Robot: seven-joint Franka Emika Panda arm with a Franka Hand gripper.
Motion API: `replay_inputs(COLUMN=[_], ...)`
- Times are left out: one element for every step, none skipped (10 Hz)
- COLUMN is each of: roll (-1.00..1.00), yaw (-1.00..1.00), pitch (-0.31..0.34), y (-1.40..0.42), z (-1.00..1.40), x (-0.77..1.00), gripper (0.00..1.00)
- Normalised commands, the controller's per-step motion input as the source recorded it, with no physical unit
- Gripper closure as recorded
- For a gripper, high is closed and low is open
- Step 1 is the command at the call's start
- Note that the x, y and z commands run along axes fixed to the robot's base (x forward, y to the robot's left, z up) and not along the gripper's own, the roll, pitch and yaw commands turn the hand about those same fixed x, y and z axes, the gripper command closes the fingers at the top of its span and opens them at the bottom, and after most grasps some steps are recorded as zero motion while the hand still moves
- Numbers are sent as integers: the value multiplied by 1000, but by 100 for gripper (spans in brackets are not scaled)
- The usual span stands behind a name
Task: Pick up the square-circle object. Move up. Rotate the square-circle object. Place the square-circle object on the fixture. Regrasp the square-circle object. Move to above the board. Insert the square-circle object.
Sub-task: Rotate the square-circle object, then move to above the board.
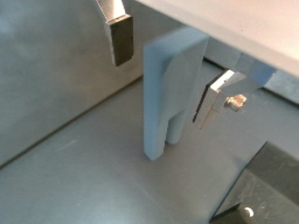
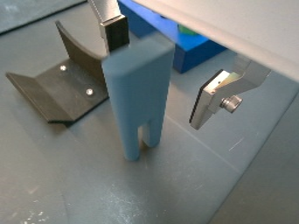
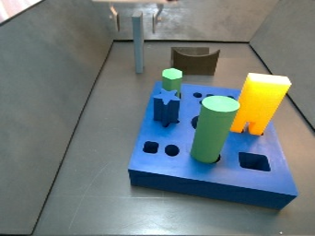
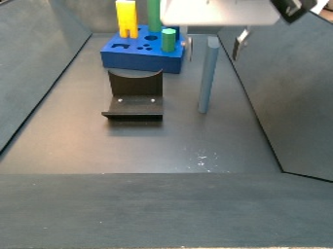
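The square-circle object [image 1: 167, 96] is a slender pale grey-blue peg. It stands upright on the grey floor with a slot in its lower end [image 2: 140, 101]. My gripper [image 1: 170, 66] is open around its upper part. Both fingers are clearly apart from the peg. In both side views the peg [image 3: 136, 46] [image 4: 205, 73] rises under the gripper [image 3: 138, 13]. The dark fixture [image 3: 191, 60] [image 4: 132, 97] lies beside the peg, apart from the blue board [image 3: 271, 180].
On the board stand a tall green cylinder [image 3: 215, 129], an orange-yellow block [image 3: 262, 101], a dark-blue star peg [image 3: 167, 106] and a small green hexagonal peg [image 3: 171, 80]. Grey walls [image 3: 74, 55] enclose the floor on both sides.
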Motion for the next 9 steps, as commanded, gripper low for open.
replay_inputs(roll=[-98, 148, 148, 147, 148, 149, 149, 148, 146], yaw=[48, 181, 179, 133, 102, 77, 70, 62, 59], pitch=[-58, 62, 69, 110, 114, 104, 97, 92, 92], y=[0, -29, -30, -31, -30, -32, -32, -34, -35], z=[0, 1000, 1000, 1000, 1000, 1000, 1000, 1000, 1000], x=[0, 137, 135, 123, 121, 113, 110, 102, 97], gripper=[100, 100, 100, 100, 100, 100, 100, 100, 100])
